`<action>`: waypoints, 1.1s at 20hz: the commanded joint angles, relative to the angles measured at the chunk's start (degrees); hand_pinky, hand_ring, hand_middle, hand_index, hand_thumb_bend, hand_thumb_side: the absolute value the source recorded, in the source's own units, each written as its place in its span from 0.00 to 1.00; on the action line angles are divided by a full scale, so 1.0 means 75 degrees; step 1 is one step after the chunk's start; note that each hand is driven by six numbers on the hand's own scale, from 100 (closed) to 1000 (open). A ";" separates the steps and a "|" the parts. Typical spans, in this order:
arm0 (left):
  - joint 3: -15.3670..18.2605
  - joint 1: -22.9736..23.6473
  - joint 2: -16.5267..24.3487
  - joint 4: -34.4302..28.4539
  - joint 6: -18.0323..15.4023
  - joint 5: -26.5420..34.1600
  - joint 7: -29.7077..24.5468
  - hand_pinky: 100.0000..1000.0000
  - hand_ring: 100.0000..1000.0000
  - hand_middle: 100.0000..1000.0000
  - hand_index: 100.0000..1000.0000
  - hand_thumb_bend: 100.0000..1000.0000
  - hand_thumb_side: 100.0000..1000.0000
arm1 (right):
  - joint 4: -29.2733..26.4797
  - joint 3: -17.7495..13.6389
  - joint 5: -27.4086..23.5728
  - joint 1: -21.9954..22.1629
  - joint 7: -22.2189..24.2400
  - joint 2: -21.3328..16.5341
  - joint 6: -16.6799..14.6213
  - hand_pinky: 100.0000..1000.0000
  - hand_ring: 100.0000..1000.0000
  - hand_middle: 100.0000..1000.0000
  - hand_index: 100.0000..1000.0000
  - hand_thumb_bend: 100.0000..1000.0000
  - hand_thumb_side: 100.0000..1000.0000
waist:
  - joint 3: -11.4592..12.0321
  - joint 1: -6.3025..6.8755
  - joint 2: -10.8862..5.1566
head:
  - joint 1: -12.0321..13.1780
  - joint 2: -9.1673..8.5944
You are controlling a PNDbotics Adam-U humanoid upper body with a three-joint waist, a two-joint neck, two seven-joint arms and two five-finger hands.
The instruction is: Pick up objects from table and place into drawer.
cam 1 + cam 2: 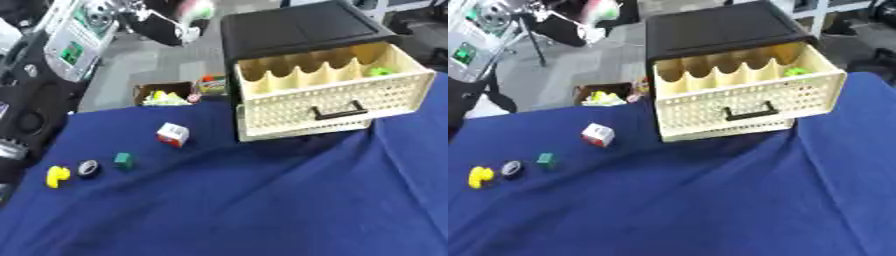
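cream drawer [332,95] pulled open, green item [380,71] inside; white-red cube [172,134], green block [123,160], dark ring [87,169], yellow piece [57,176] left of drawer; one hand in view at top, fingers untellable.

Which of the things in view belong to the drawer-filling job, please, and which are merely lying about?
Belonging to the job:
- cream perforated plastic drawer, pulled open, a green thing already inside
- white and red cube
- small green block
- black and white round thing
- yellow curved piece

Just lying about:
- brown cardboard box on the floor beyond the table
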 commanded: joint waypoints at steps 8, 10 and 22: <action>0.0264 -0.0538 -0.0195 0.0603 -0.0655 0.0111 0.0851 0.00 0.12 0.30 0.60 0.03 0.10 | -0.0086 -0.0004 0.0001 -0.0338 -0.0047 0.0025 -0.0110 0.38 0.26 0.23 0.70 0.05 1.00 | -0.0424 0.0124 0.0071 | 0.0468 -0.0521; 0.0194 -0.0524 -0.0186 0.0598 -0.0975 0.0365 0.0872 0.00 0.12 0.29 0.60 0.02 0.11 | -0.0086 -0.0001 -0.0012 -0.0389 -0.0062 0.0021 -0.0112 0.38 0.26 0.23 0.70 0.05 1.00 | -0.0506 0.0158 0.0158 | 0.0560 -0.0620; 0.0309 -0.0518 -0.0313 0.1024 -0.1648 0.0970 0.1206 0.00 0.10 0.28 0.59 0.07 0.15 | -0.0086 0.0023 -0.0154 -0.0562 -0.0112 0.0061 -0.0100 0.38 0.25 0.23 0.70 0.06 1.00 | -0.0735 0.0214 0.0504 | 0.0848 -0.0882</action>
